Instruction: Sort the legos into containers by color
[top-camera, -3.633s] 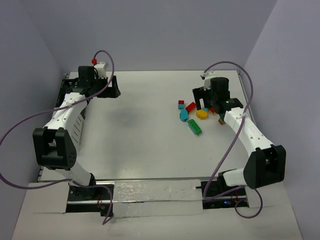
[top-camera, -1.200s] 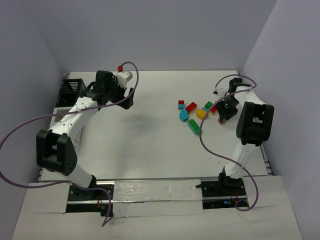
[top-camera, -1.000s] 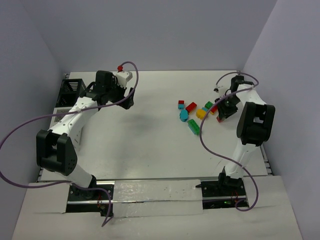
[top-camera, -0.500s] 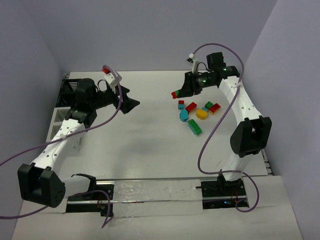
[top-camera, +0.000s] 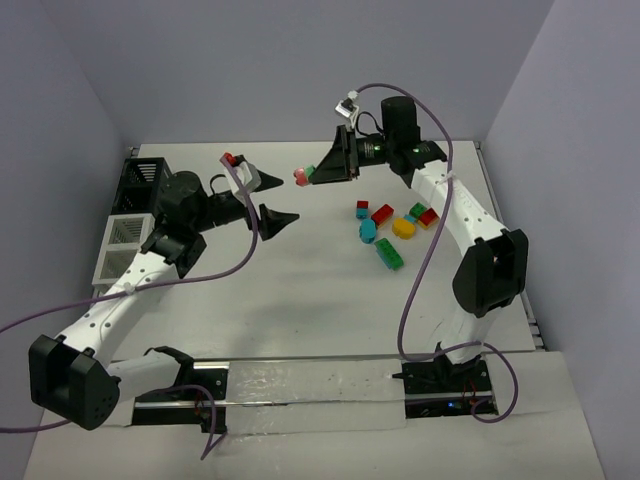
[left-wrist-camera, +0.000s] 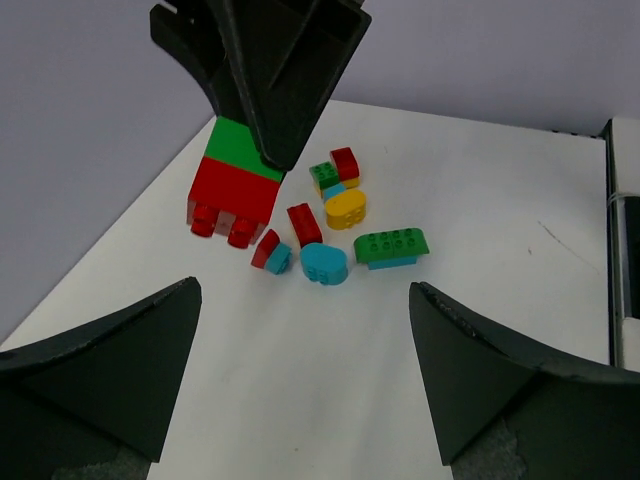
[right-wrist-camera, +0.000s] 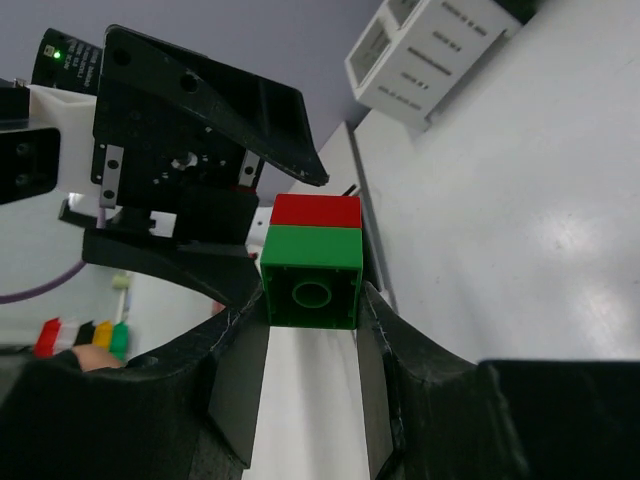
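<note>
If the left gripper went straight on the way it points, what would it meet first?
Probably the red-and-green stacked brick clamped in the right gripper, slightly off the line of the open left gripper; depth is unclear, so it might pass toward the loose bricks.

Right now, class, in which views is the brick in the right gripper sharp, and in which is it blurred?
Top external: red-and-green brick in the right gripper looks pale, smeared. Left wrist: sharp, studs clear. Right wrist: sharp, evenly lit.

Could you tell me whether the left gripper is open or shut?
Open: the left gripper shows its fingers spread wide, holding nothing.
</note>
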